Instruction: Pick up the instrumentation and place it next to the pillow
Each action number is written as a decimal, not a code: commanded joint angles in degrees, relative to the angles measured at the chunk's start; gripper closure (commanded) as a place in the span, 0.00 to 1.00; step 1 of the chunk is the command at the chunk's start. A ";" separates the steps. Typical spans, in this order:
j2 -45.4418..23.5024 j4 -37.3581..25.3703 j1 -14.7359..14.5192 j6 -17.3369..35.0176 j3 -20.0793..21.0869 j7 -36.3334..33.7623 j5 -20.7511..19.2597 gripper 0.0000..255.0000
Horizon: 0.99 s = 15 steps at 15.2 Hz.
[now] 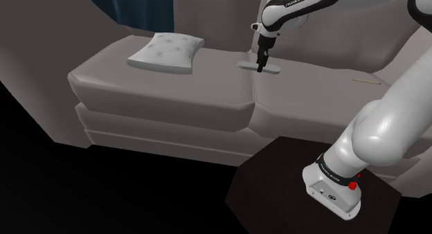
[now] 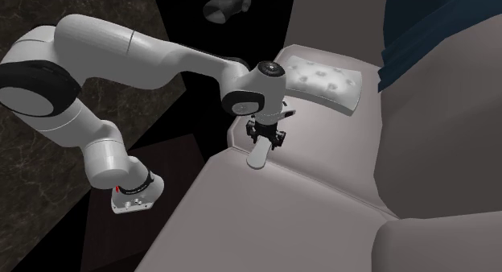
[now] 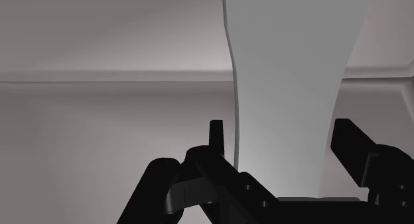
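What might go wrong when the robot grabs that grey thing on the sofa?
The gripper is open around the flat grey instrument, so nothing holds it yet. It might slip or twist as the fingers close. It sticks out on both sides of the gripper, so it may tip when lifted. Set down carelessly, it could bump the pillow.
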State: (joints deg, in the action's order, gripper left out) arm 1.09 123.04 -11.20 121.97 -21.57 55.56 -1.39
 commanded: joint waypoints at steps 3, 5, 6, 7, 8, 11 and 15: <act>1.31 -1.80 -0.06 -3.02 0.10 -0.35 -0.51 1.00; 1.86 -2.79 -0.08 -4.53 0.15 -0.49 -0.71 1.00; 2.12 -3.31 -0.10 -5.29 0.18 -0.55 -0.80 1.00; 2.36 -3.83 -0.11 -6.05 0.21 -0.61 -0.88 1.00; 2.60 -4.37 -0.12 -6.81 0.24 -0.66 -0.96 1.00; 3.21 -6.07 -0.16 -9.09 0.33 -0.79 -1.15 1.00; 3.86 -8.50 -0.21 -12.13 0.44 -0.92 -1.34 1.00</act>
State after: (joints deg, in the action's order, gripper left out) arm 4.61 115.17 -11.41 110.79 -21.16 54.71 -2.62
